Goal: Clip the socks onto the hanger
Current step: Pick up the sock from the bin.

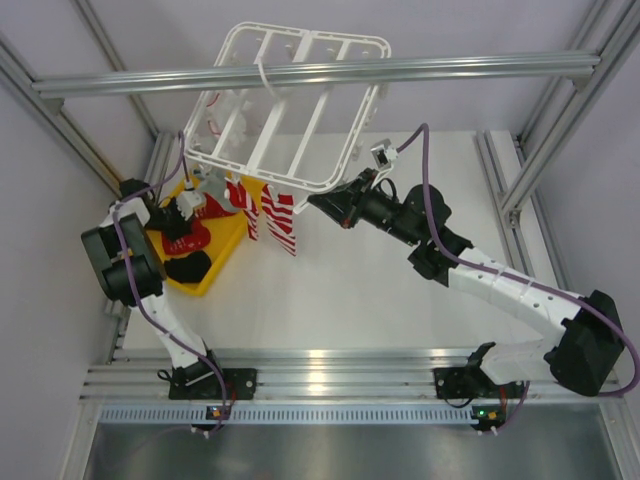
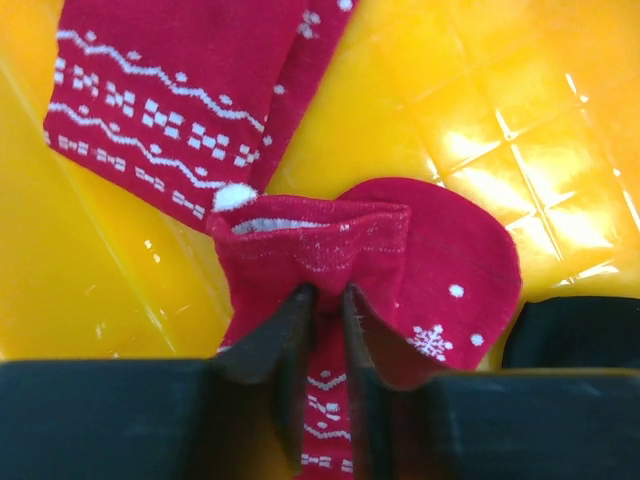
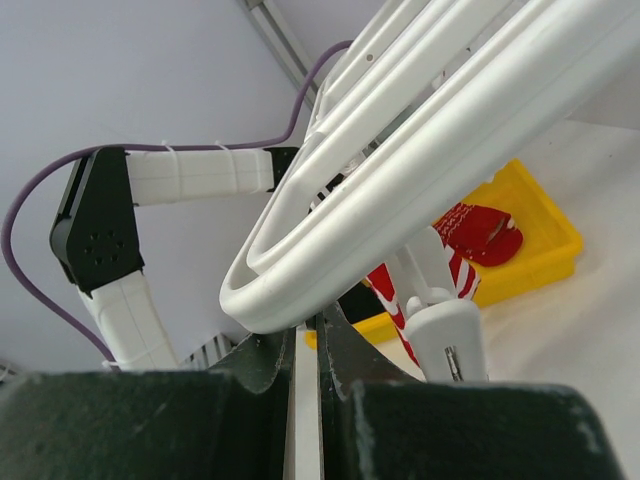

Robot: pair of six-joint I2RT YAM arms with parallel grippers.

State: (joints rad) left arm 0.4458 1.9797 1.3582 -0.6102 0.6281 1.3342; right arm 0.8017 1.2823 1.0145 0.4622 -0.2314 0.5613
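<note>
The white hanger (image 1: 290, 110) hangs tilted from the overhead beam. Two red-and-white striped socks (image 1: 280, 222) dangle from clips at its near edge. In the left wrist view my left gripper (image 2: 325, 296) is down in the yellow tray (image 2: 420, 110), its jaws pinched on the bunched cuff of a red snowflake sock (image 2: 440, 270). Another red patterned sock (image 2: 150, 110) lies flat beyond it. My right gripper (image 3: 308, 322) is shut on the hanger's lower rim (image 3: 420, 170), beside a dangling white clip (image 3: 450, 335). From above, the right gripper (image 1: 318, 202) meets the frame's near corner.
The yellow tray (image 1: 215, 270) sits at the table's left edge, and a dark item (image 1: 185, 265) lies in it. A grey aluminium beam (image 1: 320, 75) crosses above the hanger. Frame posts line both sides. White tabletop lies between the arms.
</note>
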